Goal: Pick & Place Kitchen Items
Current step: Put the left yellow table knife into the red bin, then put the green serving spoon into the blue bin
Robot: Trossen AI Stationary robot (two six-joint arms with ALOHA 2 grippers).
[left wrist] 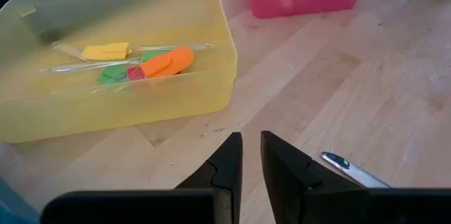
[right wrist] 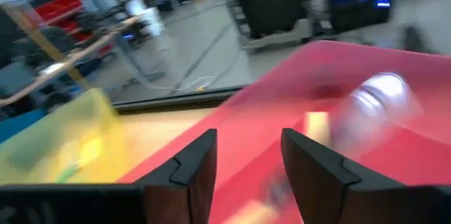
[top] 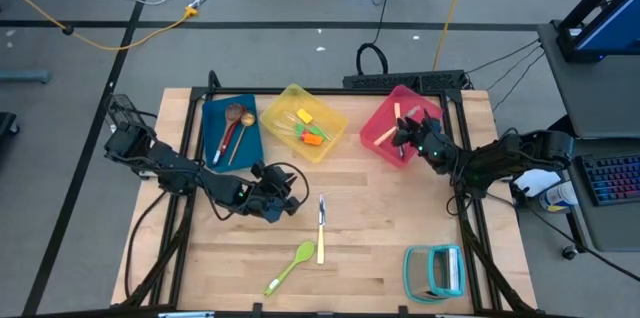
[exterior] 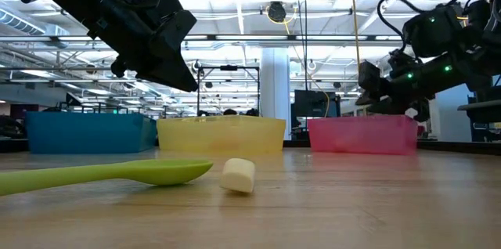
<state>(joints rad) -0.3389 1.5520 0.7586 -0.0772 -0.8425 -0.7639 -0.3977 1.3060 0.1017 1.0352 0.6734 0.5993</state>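
The right gripper (right wrist: 246, 157) hangs over the pink bin (top: 385, 113), its fingers parted with nothing between them; the bin's contents blur in its wrist view, and from above only a couple of cream handles (top: 386, 136) and some metal parts can be made out inside, partly hidden by the arm. The left gripper (left wrist: 250, 155) hovers above bare table (top: 400, 218) just in front of the yellow bin (left wrist: 211, 104), its fingers nearly together with a thin gap and nothing held. Beside it lies a cream-handled peeler (top: 321, 228), whose blade tip alone shows in the left wrist view, cut off by the finger. A lime spoon (top: 290, 267) lies just beside the peeler's handle end. The yellow bin holds small yellow, green, red and orange spatulas (left wrist: 151, 64) in an overlapping heap. The blue bin (top: 212, 148) holds a red-handled spoon and a brass one. A teal rack (top: 436, 271) sits at the table's near right corner.
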